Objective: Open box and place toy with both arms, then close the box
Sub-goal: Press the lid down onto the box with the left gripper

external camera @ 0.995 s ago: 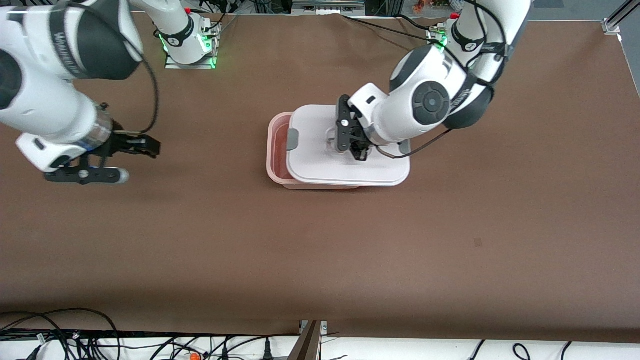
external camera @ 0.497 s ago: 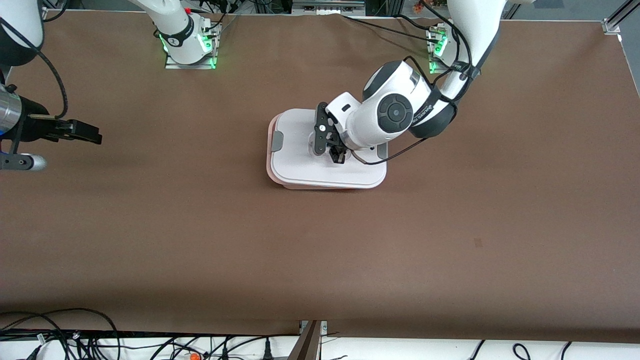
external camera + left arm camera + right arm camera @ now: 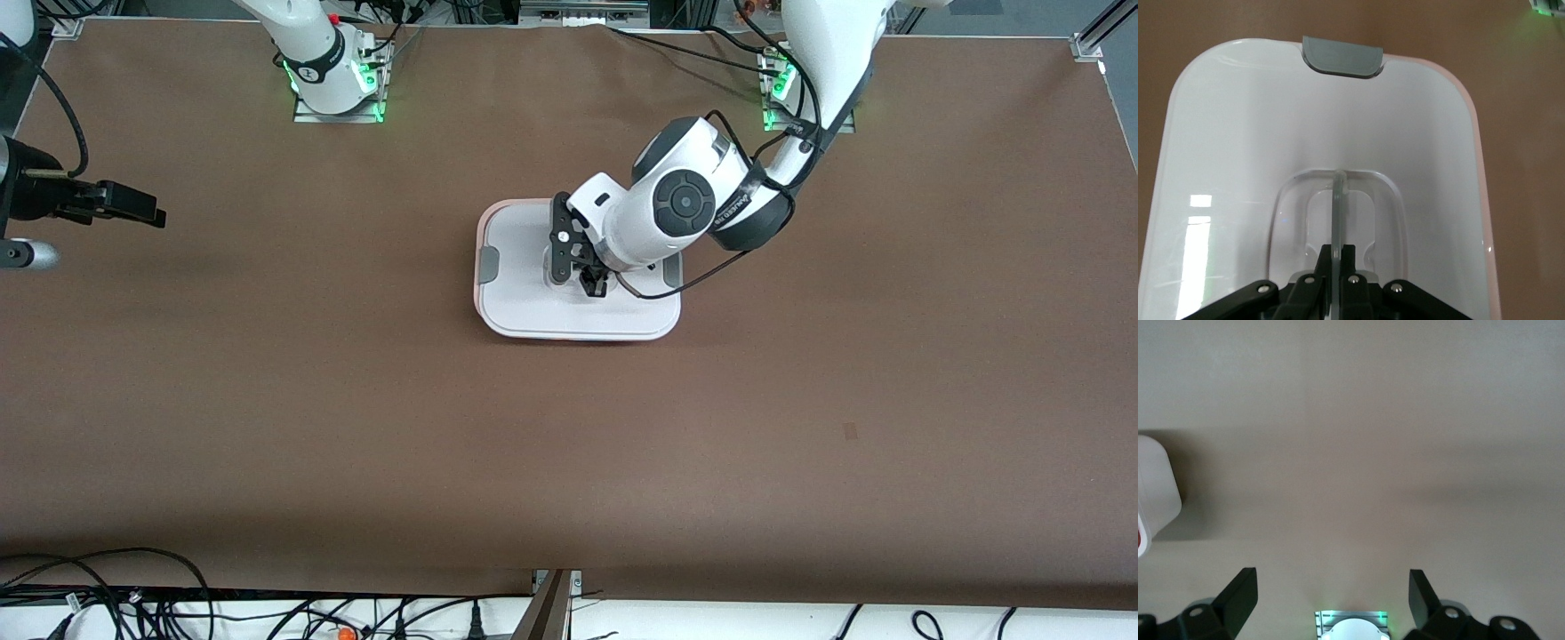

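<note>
1. The box point(image 3: 578, 271) sits at centre frame, its white lid point(image 3: 1238, 167) held slightly askew over the pink tub.
2. The left gripper point(image 3: 578, 277) is clenched on the lid's clear handle point(image 3: 1337, 200).
3. The right gripper point(image 3: 1331, 593) waits, jaws spread, at the frame's left edge.
4. The toy is nowhere visible, presumably inside; letting go likely remains.

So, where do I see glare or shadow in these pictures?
Left wrist view: bright window-like reflections on the white lid. Front view: a soft shadow band across the table near the camera. Right wrist view: washed-out, pale table with faint shadows.
</note>
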